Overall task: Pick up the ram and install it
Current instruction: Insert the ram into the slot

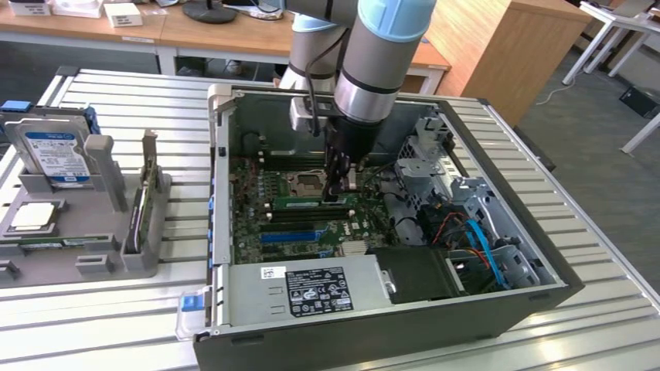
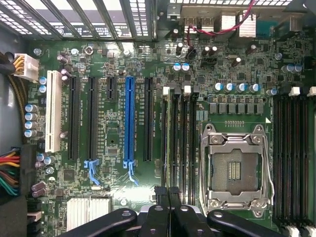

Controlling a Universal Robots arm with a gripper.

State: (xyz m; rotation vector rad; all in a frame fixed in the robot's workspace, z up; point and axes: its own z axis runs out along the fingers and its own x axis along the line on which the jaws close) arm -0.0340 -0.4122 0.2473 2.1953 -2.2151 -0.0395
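The ram (image 1: pixel 306 202) is a thin green stick with a pale label. It stands on edge in one of the long black slots (image 2: pixel 177 138) of the motherboard inside the open computer case (image 1: pixel 222 193). My gripper (image 1: pixel 338 192) reaches down into the case. Its black fingers (image 2: pixel 160 193) are shut together over the end of the ram toward the exterior view's right. I cannot tell whether they touch its top edge. In the wrist view the shut gripper (image 2: pixel 168 192) sits at the end of the black slots, beside the processor socket (image 2: pixel 234 168).
A long blue slot (image 2: pixel 129 123) and a white slot (image 2: pixel 53 116) lie beside the black ones. The power supply (image 1: pixel 320 290) fills the case's near corner, and a drive cage with blue cables (image 1: pixel 480 239) its right side. A grey fixture (image 1: pixel 93 247) with a hard drive (image 1: pixel 52 154) stands at the left.
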